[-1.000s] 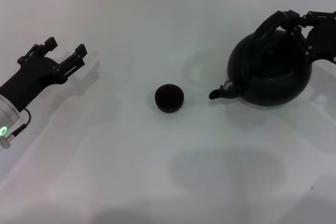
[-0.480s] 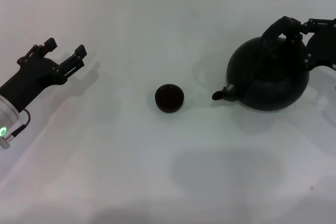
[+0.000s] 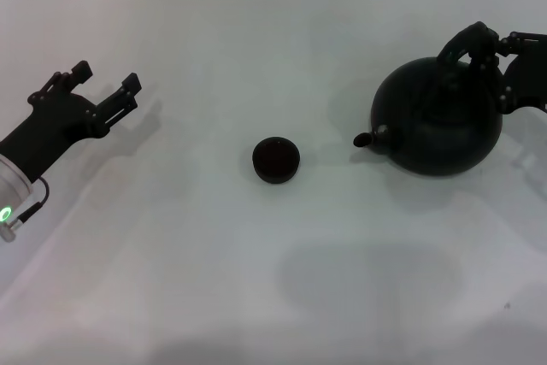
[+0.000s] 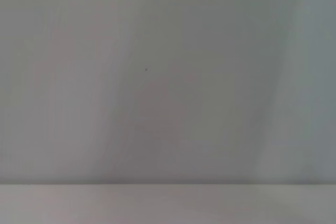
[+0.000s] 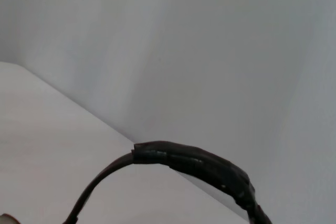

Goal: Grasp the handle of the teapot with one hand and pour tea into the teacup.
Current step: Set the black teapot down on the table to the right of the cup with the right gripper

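The black teapot (image 3: 438, 117) stands at the right of the white table, its short spout (image 3: 369, 138) pointing left toward the small dark teacup (image 3: 275, 160) at the centre. The black ribbed handle (image 3: 467, 40) arches over the pot's far right side. My right gripper (image 3: 492, 50) is shut on the handle from the right. In the right wrist view only the handle (image 5: 197, 162) shows, close up. My left gripper (image 3: 105, 76) is open and empty at the far left, well away from the cup.
The white table (image 3: 256, 279) stretches around the cup and the pot. The left wrist view shows only a pale blank surface.
The teapot's spout has risen and drawn back to the right, away from the cup. The handle and my right gripper have shifted right. The left arm and the cup have not moved.
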